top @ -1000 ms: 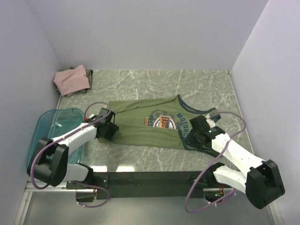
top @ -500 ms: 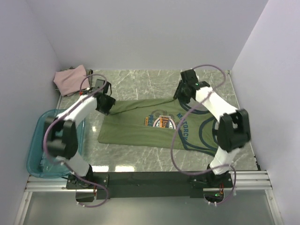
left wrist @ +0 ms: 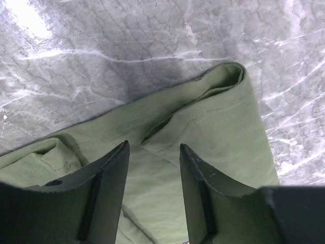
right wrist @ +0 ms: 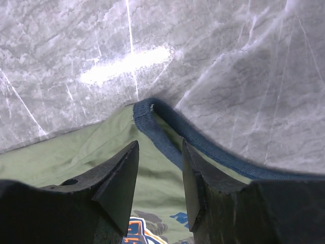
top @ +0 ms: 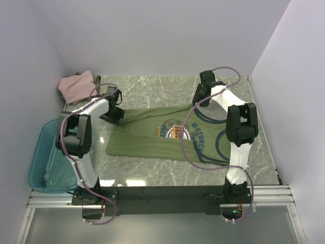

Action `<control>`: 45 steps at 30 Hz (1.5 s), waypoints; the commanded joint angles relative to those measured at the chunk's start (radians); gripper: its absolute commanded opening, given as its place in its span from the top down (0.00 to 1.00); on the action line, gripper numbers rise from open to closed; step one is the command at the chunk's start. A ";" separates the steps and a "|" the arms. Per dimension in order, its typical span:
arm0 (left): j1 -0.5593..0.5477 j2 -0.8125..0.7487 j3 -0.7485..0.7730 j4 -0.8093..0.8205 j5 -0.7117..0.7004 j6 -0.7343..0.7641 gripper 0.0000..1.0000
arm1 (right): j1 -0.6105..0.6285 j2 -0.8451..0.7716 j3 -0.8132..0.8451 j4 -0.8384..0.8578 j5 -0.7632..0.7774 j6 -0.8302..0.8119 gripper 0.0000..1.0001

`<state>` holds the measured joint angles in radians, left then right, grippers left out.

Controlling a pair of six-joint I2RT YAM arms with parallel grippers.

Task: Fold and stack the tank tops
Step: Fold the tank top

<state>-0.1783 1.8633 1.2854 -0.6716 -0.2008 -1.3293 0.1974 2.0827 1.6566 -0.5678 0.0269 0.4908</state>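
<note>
An olive-green tank top point(top: 147, 142) with navy trim and an orange-blue chest graphic lies flat across the middle of the table. My left gripper point(top: 114, 114) hovers open over its far left hem corner point(left wrist: 223, 96), with cloth point(left wrist: 152, 178) showing between the jaws. My right gripper point(top: 199, 97) is open over the far right navy-trimmed strap point(right wrist: 152, 127). In the far left corner a dusty-pink tank top point(top: 77, 86) sits folded on a dark striped tank top point(top: 97, 80).
A teal plastic bin point(top: 44, 161) hangs over the table's near left edge, beside the left arm. Walls close in the table on the left, back and right. Purple cables loop from both arms, the right one over the shirt.
Both arms have swung from the near side of the green tank top to its far corners. The shirt's near left corner now lies spread out flat.
</note>
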 commanded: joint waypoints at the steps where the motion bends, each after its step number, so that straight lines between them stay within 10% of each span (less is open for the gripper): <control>1: -0.001 0.014 0.028 -0.005 -0.005 -0.022 0.50 | 0.005 0.016 0.051 0.029 -0.022 -0.023 0.54; 17: 0.000 0.040 0.069 0.004 0.014 -0.008 0.74 | 0.000 0.020 0.046 0.028 -0.018 -0.021 0.56; 24: 0.011 0.043 0.077 0.020 0.031 0.008 0.99 | -0.007 0.025 0.060 0.026 -0.024 -0.037 0.55; 45: 0.045 0.022 0.103 0.050 0.067 0.074 0.99 | -0.023 0.123 0.169 0.022 -0.088 -0.066 0.53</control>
<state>-0.1436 1.8977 1.3468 -0.6415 -0.1474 -1.2816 0.1825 2.1887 1.7832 -0.5507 -0.0544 0.4320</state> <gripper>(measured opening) 0.021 0.477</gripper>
